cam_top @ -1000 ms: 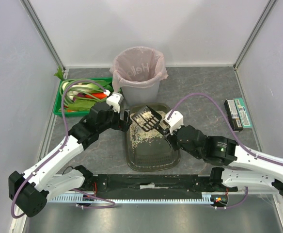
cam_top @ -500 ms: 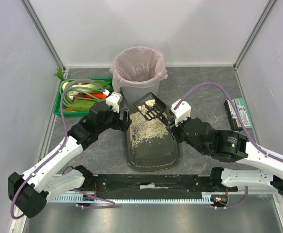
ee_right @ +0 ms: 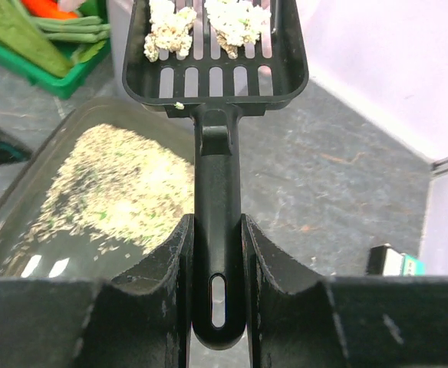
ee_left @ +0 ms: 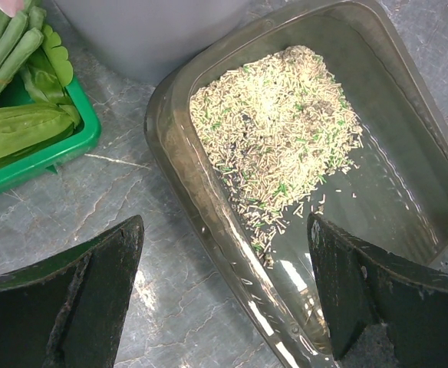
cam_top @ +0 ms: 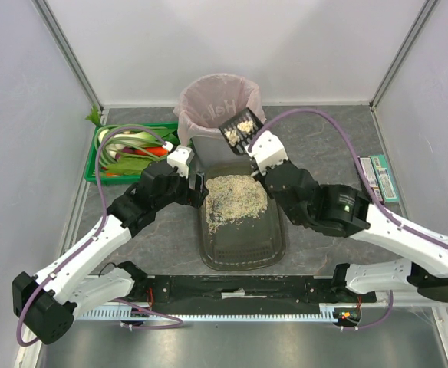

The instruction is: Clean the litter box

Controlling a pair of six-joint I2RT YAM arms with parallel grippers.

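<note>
Grey stone-patterned table (cam_top: pixel 324 153) fills the floor of a white-walled booth. Lying lengthwise at the centre of the top view, just in front of the arm bases, is the litter box (cam_top: pixel 243 257), a shallow dark tray. Its beige litter (cam_top: pixel 235 199) is heaped in the far half, and the near half shows bare ridged floor. Touching its far end stands a grey bin (cam_top: pixel 224 149) lined with a pink bag (cam_top: pixel 209 103). A green crate (cam_top: pixel 92 165) of vegetables sits at the upper left, and two flat packs (cam_top: pixel 378 178) lie near the right edge.

The right gripper (ee_right: pixel 215 230) has its jaws clamped on the handle of a black slotted scoop (ee_right: pixel 216 73). The scoop head is held up at the near rim of the bin, where in the top view it overlaps the bag's edge. Two pale clumps (ee_right: pixel 235 19) lie on the scoop, and below it the wrist view shows the litter pile and the tray's rim.

The left gripper (ee_left: pixel 224 287) has its jaws wide apart at the left rim of the litter box, one finger (ee_left: pixel 78 299) over the table outside the tray and the other over the inside. Whether either touches the rim cannot be told. In that wrist view green flecks show in the litter, and the crate sits at the upper left.
</note>
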